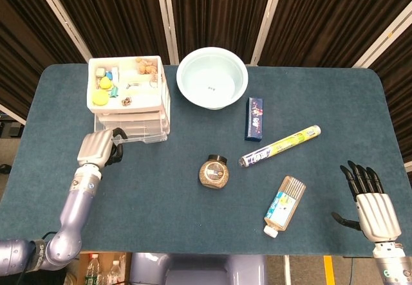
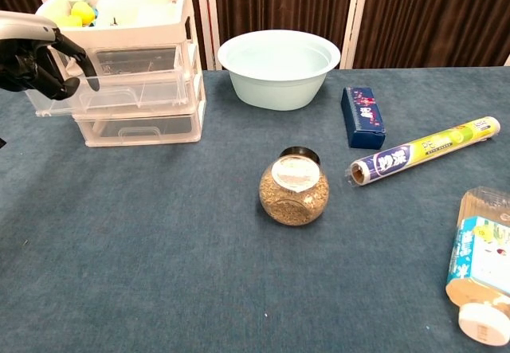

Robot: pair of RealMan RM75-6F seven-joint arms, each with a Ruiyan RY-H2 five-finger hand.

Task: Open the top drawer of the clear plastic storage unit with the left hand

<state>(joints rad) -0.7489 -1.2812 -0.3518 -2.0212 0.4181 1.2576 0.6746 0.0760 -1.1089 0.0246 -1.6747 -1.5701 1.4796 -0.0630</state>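
At upper left of the chest view my left hand (image 2: 32,54) hooks curled fingers over the front edge of a clear drawer (image 2: 119,96) pulled partway out of the storage unit (image 2: 143,126). It belongs to the tier right under the top tray. The unit's white top tray (image 1: 125,82) holds small items too tiny to identify. My right hand (image 1: 372,204) lies open at lower right of the head view, wrist cut off.

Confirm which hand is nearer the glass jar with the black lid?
Left. The left hand is at the pulled-out drawer, left of the jar. The right hand hovers at the table's far right edge, beyond the food packet.
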